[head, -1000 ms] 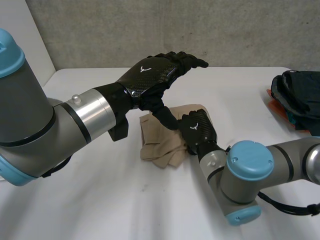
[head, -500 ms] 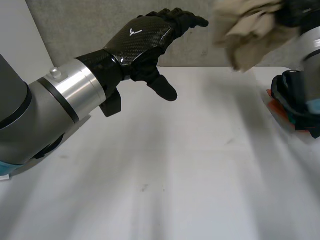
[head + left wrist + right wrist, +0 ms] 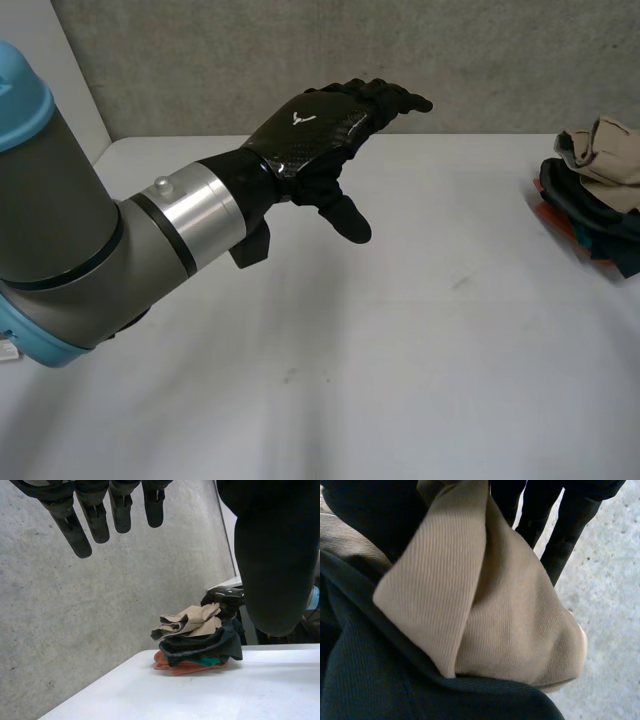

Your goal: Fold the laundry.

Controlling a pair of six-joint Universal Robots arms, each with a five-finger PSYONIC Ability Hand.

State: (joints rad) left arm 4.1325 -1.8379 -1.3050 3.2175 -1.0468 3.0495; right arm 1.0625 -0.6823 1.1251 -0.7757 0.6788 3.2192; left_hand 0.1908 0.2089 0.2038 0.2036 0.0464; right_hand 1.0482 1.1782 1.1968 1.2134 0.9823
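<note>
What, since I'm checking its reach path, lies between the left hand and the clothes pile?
Only bare white table: the head view shows nothing between the left hand and the clothes pile.

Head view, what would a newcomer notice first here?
The left hand, fingers spread open, hovers over the middle of the white table. At the table's right edge sits a pile of clothes, a beige cloth crumpled on top.
</note>
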